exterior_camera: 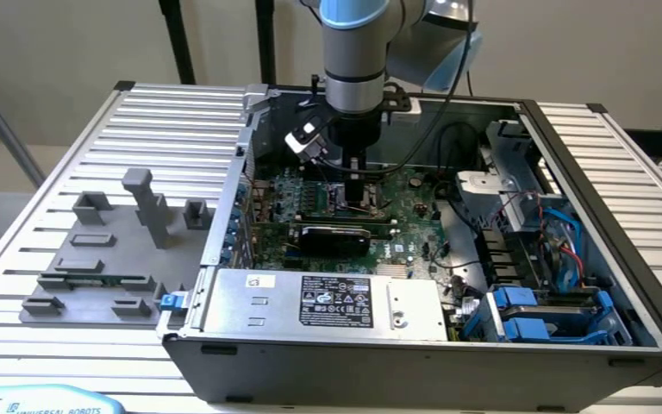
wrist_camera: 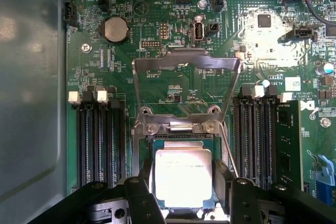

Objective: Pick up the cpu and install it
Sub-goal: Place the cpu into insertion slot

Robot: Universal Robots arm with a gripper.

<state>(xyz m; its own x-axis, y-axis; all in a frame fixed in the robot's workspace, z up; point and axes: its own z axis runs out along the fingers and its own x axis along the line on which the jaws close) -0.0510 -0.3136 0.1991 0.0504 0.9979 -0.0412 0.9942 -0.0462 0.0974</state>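
Note:
The cpu point(wrist_camera: 182, 176), a small square chip with a silvery top, sits between my two black fingers point(wrist_camera: 143, 182), which press its opposite sides. It hangs right over the black socket point(wrist_camera: 178, 135) on the green motherboard; I cannot tell whether it rests in it. The socket's metal frame point(wrist_camera: 186, 59) is swung open, away from the chip. In the exterior view my gripper point(exterior_camera: 357, 185) reaches straight down into the open computer case onto the socket point(exterior_camera: 348, 200).
Memory slots point(wrist_camera: 100, 140) flank the socket on both sides. A grey power-supply box point(exterior_camera: 325, 300) fills the case's near side, and blue drive bays point(exterior_camera: 538, 319) and cables lie at the exterior view's right. A grey fixture plate point(exterior_camera: 101, 259) lies on the table at its left.

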